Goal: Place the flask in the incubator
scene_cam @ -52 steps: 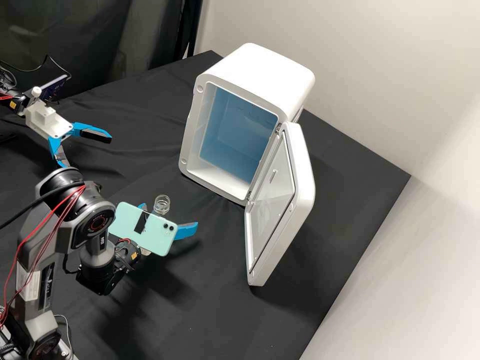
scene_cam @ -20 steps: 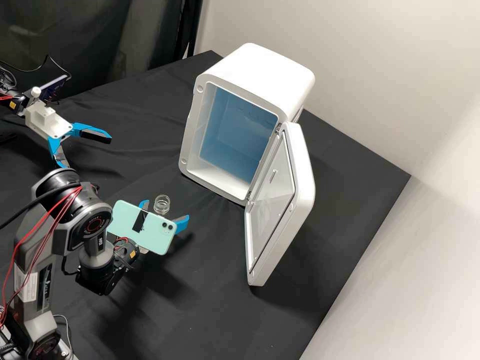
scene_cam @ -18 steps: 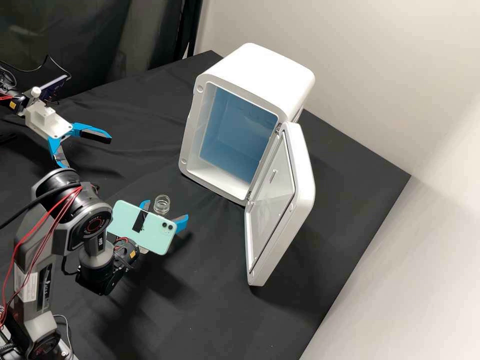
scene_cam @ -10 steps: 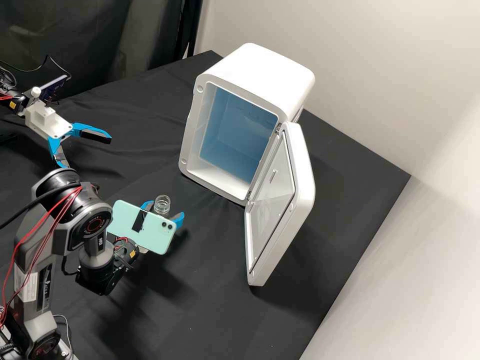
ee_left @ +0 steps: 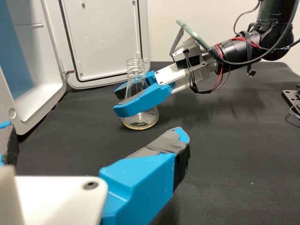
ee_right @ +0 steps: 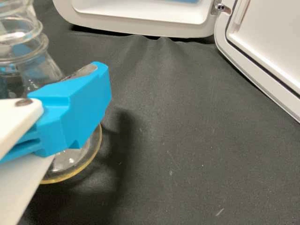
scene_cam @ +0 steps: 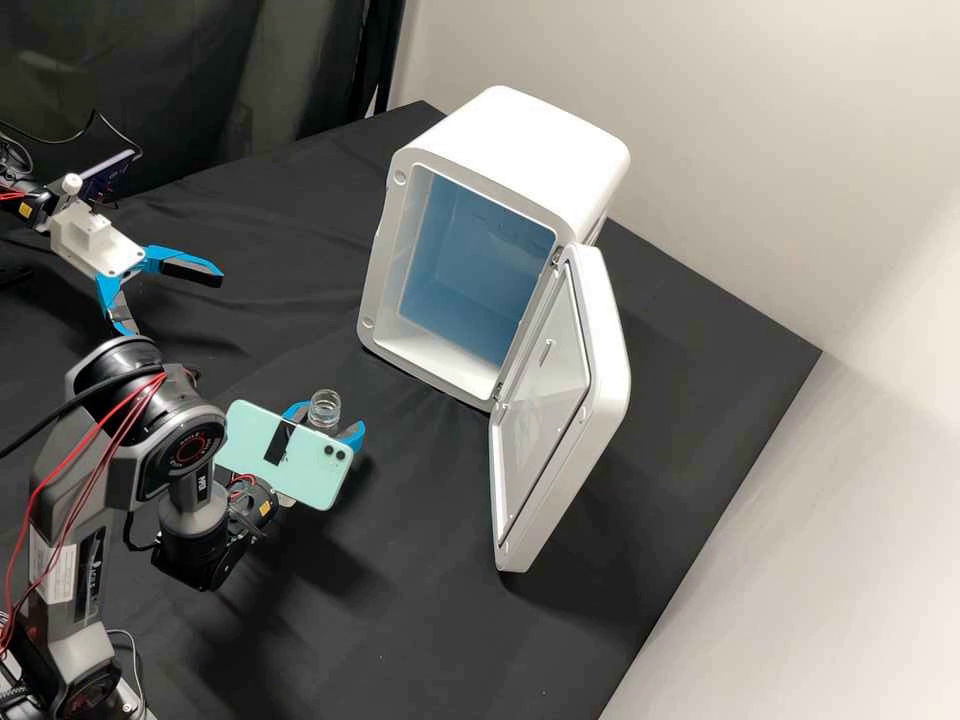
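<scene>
Flask [scene_cam: 323, 406] stood upright on black bench [scene_cam: 400, 600], near open incubator [scene_cam: 520, 150]. Right gripper [scene_cam: 325, 422] jaws clamped on its sloped sides; left gripper [scene_cam: 155, 288] jaws apart, well away. Likely best: lift straight, keep upright, clear door [scene_cam: 575, 400].

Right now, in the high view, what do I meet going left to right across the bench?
left end effector → flask → incubator
</scene>
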Robot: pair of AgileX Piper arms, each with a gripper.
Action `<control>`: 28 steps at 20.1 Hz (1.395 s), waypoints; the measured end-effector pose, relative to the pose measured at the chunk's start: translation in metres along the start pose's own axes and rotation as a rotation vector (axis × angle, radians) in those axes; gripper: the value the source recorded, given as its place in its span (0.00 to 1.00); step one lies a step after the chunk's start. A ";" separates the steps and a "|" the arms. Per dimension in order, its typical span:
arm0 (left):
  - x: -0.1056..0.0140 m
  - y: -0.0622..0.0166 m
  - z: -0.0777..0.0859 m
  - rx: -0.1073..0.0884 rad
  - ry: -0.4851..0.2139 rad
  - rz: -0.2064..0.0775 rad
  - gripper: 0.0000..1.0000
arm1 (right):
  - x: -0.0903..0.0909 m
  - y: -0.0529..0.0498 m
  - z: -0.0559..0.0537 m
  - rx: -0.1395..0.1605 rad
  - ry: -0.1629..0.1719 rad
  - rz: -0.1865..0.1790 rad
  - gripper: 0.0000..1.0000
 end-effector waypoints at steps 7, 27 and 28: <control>0.000 0.0000 0.000 0.000 0.000 0.000 1.00 | 0.000 0.000 0.000 0.000 0.000 0.000 0.00; -0.001 0.0017 0.001 0.009 0.000 0.007 1.00 | -0.057 0.062 -0.004 0.154 0.032 0.306 0.00; -0.001 0.0017 0.001 0.009 0.000 0.007 1.00 | -0.062 0.064 -0.006 0.161 0.038 0.328 0.00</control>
